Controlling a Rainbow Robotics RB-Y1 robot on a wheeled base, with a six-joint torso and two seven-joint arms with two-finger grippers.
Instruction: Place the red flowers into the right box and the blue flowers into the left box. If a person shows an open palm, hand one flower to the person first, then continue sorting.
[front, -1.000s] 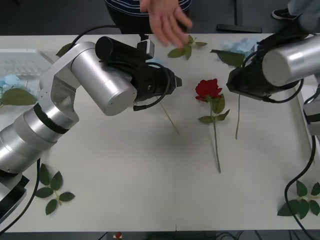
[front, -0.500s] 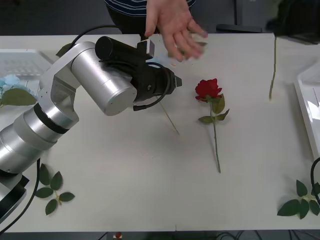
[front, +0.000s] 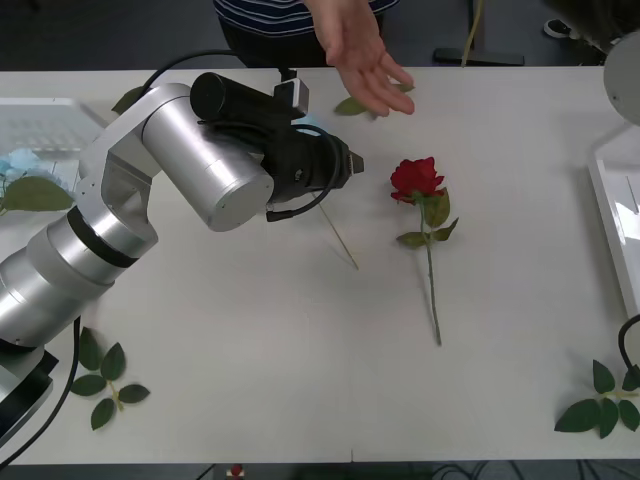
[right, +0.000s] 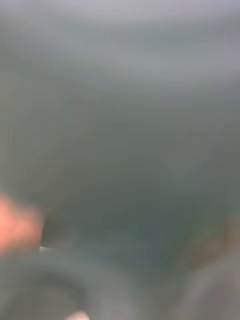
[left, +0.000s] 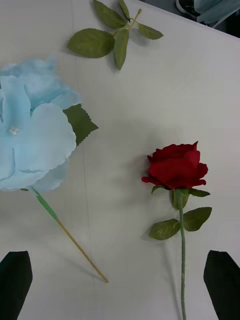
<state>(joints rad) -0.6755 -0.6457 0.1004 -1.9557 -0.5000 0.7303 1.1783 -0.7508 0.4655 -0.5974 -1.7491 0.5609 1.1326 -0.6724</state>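
The shallow white translucent left box (front: 45, 125) is already holding pale-blue blooms at the table's left edge, while the white rimmed right box (front: 612, 215) is showing at the right. The left gripper (left: 120, 280), fingers spread and empty, is hovering over a fluffy blue hydrangea (left: 32, 140) and a dark-red rose (front: 417, 180). The person's open palm (front: 362, 55) is waiting; a handover seems due first. A loose leaf sprig (left: 117, 32) is lying nearby.

A pale, off-white worktop (front: 300, 380) spans nearly the whole front view, matte and evenly lit, with only soft shadows. Beyond the worktop's far edge lies a dark grey floor (front: 120, 35). A dark flat object (front: 478, 57) lies on that floor just past the far edge, toward the right. Below the worktop's near edge runs a thin dark strip.
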